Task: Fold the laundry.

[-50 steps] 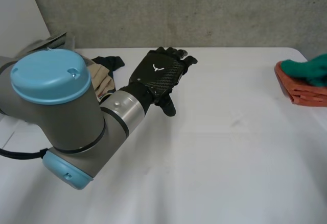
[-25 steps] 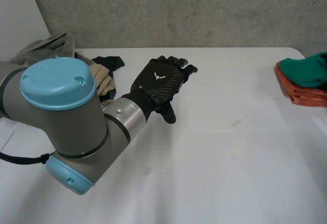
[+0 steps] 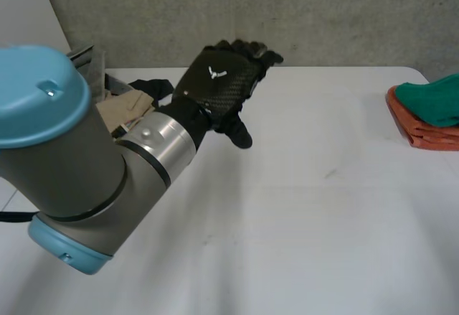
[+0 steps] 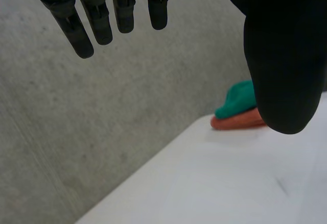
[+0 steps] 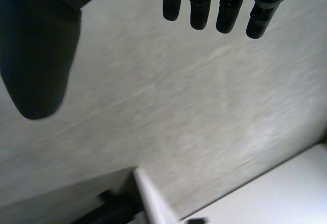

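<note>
While the left hand (image 3: 219, 89) hangs spread, empty, the right wrist view shows the right hand (image 5: 38, 45) slack.

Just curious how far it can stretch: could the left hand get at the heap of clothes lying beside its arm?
Probably yes. The left hand is open and holds nothing, and the heap of clothes lies close beside its forearm with nothing standing between; it would have to pull back.

Left hand (image 4: 278, 55), fingers (image 4: 99, 22) straight; green cloth (image 4: 237, 99) atop orange cloth (image 4: 237, 122)
</note>
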Available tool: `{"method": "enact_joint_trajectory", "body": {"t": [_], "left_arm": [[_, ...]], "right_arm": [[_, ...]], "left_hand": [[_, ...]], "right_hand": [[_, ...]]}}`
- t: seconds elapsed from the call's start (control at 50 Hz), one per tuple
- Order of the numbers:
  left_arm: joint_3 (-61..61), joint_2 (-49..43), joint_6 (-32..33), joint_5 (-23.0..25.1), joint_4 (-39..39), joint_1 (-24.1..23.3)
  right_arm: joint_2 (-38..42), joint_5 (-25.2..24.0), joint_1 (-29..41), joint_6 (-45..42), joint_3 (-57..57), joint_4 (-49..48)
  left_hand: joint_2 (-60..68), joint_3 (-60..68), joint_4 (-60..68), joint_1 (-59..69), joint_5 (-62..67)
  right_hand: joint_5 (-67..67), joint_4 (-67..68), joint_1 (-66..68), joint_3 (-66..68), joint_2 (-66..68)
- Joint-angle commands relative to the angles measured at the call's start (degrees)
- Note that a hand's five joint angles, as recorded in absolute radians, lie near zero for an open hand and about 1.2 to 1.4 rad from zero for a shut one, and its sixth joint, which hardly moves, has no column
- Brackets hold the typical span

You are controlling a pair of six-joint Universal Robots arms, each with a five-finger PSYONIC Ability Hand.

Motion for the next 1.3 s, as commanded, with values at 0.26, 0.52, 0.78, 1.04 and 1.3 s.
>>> {"method": "enact_joint_trajectory", "body": {"t": [0.26, 0.52, 0.78, 1.04, 1.3], "left_arm": [[4.8, 4.11, 3.17, 1.35, 9.93, 22.64], [12.7, -20.57, 29.7, 9.8, 7.03, 42.52], [23.08, -36.59, 39.12, 9.18, 6.94, 46.57], [16.95, -16.85, 22.47, 4.35, 8.52, 35.24], [1.2, -0.29, -8.51, 7.07, 10.01, 9.23]], "right_arm": [[-27.93, -31.96, 24.39, 30.46, 31.38, -10.17], [-24.26, -30.58, 34.42, 18.01, 40.89, 13.72], [-17.83, -21.96, 36.1, 5.95, 43.97, 15.49], [-22.39, -19.77, 35.48, 10.5, 41.33, 12.68], [-25.91, -16.34, 34.08, 16.14, 40.71, 11.1]], "left_hand": [[-0.04, -0.42, 0.17, -0.45, -0.92], [0.47, 0.09, 0.68, 0.05, -0.41], [33.36, 32.98, 33.56, 32.94, 32.48], [68.4, 68.02, 68.61, 67.99, 67.52], [68.4, 68.02, 68.61, 67.99, 67.52]], "right_hand": [[-2.49, -1.92, -3.26, -2.05, -2.25], [-2.49, -1.92, -3.26, -2.05, -2.25], [-2.49, -1.92, -3.26, -2.05, -2.25], [-2.49, -1.92, -3.26, -2.05, -2.25], [-2.49, -1.92, -3.26, -2.05, -2.25]]}}
